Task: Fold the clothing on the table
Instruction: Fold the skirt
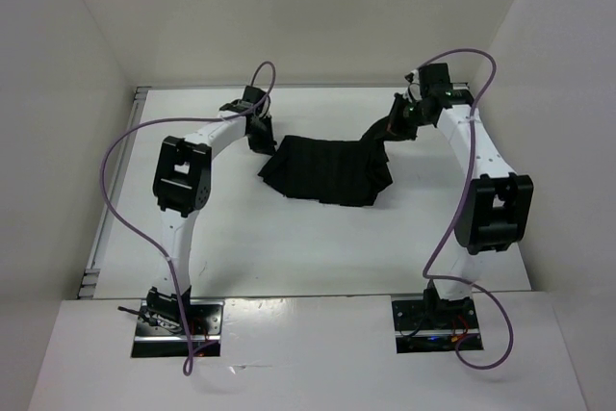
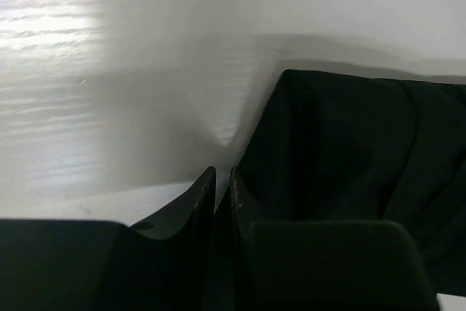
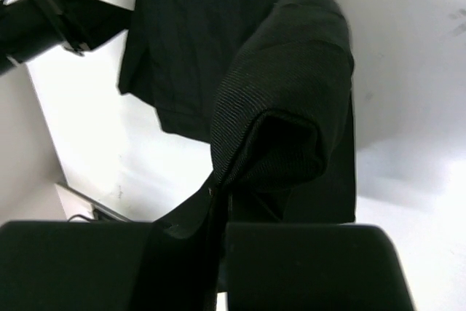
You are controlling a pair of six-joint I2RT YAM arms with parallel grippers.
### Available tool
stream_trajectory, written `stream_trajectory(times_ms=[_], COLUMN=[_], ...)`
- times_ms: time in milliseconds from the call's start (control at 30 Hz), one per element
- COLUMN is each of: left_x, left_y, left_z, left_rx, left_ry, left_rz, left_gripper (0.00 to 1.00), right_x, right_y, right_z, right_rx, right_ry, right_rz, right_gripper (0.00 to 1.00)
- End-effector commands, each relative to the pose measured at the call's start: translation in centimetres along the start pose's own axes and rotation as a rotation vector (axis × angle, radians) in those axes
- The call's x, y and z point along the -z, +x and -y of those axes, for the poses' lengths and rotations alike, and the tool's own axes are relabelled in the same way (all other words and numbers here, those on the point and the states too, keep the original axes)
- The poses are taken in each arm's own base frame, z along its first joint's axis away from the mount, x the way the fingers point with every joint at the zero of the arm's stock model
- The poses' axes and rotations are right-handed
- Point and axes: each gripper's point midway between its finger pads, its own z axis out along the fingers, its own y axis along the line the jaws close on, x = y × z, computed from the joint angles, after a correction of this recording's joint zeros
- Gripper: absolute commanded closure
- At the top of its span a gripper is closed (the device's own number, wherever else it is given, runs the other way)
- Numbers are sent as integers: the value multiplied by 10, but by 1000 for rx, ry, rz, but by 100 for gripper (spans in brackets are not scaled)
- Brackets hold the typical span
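Note:
The black clothing (image 1: 327, 172) lies bunched in the middle of the white table (image 1: 318, 247). My right gripper (image 1: 397, 124) is shut on the clothing's right part and holds a ribbed fold of it above the table. In the right wrist view, that fold (image 3: 277, 107) rises straight out of the right gripper (image 3: 220, 183). My left gripper (image 1: 262, 141) hangs at the clothing's left corner. Its tips (image 2: 222, 172) stand a narrow gap apart with white table showing between them. The clothing (image 2: 342, 143) lies just right of them.
White walls close in the table at the back and on both sides. A metal rail (image 1: 106, 228) runs along the table's left edge. The arm bases (image 1: 178, 320) sit at the near edge. The left arm (image 3: 44, 12) shows in the right wrist view.

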Motion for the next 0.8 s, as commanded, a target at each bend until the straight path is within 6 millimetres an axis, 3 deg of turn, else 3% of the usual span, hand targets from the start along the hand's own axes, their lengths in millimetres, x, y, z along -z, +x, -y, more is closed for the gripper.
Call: stream_trajectory(times_ms=[0,167,233,300,367,500,633,767], left_x=[-4,-4,4,7,9,13,14,19], left_y=[7,35,41,44,48,53,60,57], left_z=[12,26,41,43,48,48,45,43], left_rx=[18,30,9,16,18,19,22,11], left_ry=[88,152,189,204,218,225,218,206], left_rz=[-9,-61,-65,-69,-73,-82,-97,-76], left_gripper=[80,80,80,80,80,80,80,80], right_x=[-2,-44,-62,-71,-89,-113,-135,-158], right_y=[-19,-9,-5,0,5,13,24,38], right_z=[-50,-78,-89,-105,-108,-137,-153,-151], right_rx=[62,81,94,110,103,136,163,163], right_ry=[-117,-174,-186,-225,-233,-287,-299,-285], right_rz=[42,-38,-64,-85,-118,-152,-189,-234], right_gripper=[100,100,100,100,100,100,100,100])
